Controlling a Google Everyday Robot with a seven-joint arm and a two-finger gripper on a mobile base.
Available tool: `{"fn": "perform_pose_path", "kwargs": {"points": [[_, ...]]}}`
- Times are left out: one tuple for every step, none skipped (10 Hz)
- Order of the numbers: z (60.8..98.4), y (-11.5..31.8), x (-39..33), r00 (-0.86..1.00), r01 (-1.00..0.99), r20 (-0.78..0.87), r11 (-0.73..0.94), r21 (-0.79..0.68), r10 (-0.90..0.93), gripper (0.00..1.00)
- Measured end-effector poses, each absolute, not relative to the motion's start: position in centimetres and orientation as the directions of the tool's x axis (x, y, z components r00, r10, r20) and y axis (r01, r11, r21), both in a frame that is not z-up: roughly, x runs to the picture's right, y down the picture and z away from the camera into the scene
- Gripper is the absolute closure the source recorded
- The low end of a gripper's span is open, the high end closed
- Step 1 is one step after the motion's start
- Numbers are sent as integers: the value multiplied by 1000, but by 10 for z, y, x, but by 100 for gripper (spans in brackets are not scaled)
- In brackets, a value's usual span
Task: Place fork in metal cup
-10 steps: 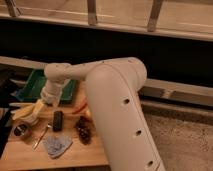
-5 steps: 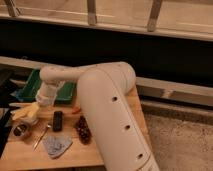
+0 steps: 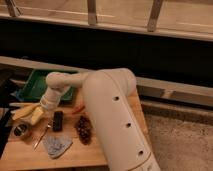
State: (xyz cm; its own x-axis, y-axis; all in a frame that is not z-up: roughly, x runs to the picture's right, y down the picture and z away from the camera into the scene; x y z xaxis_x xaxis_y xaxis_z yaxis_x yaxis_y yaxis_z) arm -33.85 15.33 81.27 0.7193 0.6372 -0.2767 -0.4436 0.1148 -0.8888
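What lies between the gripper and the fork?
Only bare tabletop, in the camera view; the open gripper hangs near the table's left end, beyond the fork.

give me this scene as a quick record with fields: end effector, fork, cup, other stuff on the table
end effector: open, empty, over the table's left end, just above and behind the cup
fork: lying on the table, right of the cup, not held
cup: metal, upright, front left
black bar: flat, just beyond the fork
grey piece: flat, in front of the bar
brown lump: right of the bar, beside the arm
green tray: at the back left
status: fork not yet in cup
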Motion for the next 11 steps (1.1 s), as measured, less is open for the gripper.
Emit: {"fn": "perform_pose_path", "kwargs": {"points": [[816, 156, -333, 713, -447, -285, 102, -889, 641, 27], [819, 158, -330, 708, -446, -288, 93, -890, 645, 27], [819, 161, -330, 709, -445, -293, 85, -891, 641, 27], [821, 167, -328, 711, -448, -303, 76, -891, 635, 27], [821, 167, -324, 705, -454, -311, 69, -888, 637, 27], [823, 170, -319, 700, -463, -323, 60, -885, 637, 27], [822, 175, -318, 698, -466, -330, 52, -883, 635, 27], [822, 177, -315, 694, -471, -338, 46, -881, 636, 27], [821, 179, -313, 690, -476, -345, 40, -879, 637, 27], [821, 179, -313, 689, -477, -346, 38, -878, 637, 27], [821, 179, -313, 689, -477, -346, 38, -878, 637, 27]]}}
